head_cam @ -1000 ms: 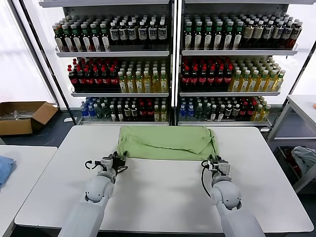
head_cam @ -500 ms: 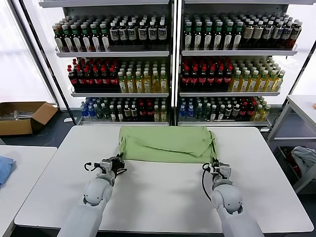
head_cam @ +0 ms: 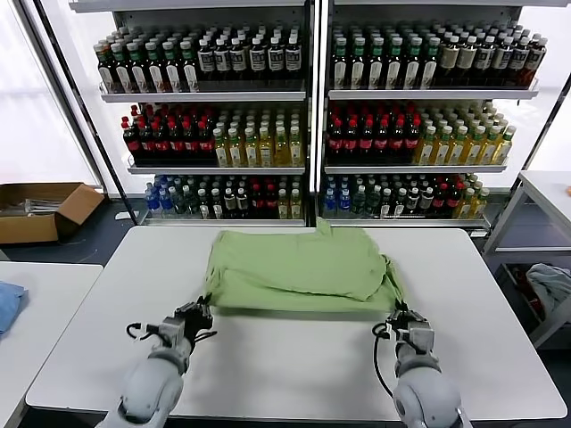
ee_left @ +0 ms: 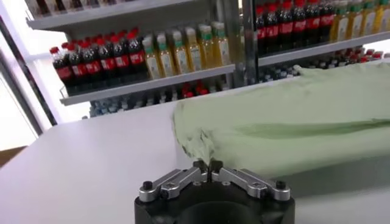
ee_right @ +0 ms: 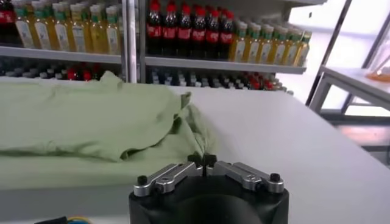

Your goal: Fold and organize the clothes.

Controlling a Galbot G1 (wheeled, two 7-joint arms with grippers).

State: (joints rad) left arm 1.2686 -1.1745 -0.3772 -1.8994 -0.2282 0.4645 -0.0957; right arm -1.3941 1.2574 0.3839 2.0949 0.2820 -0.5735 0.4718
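Both end effectors clamped on near corners of green shirt (head_cam: 299, 267): left end effector (head_cam: 203, 306), right end effector (head_cam: 399, 312), over white tabletop (head_cam: 294, 357).

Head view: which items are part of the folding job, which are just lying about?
In the job:
- light green soft fabric polo shirt on the white table
- left gripper, shut on the shirt's near left corner
- right gripper, shut on its near right corner

Lying about:
- shelves of bottles
- brown cardboard box
- blue cloth
- pale grey-white garment
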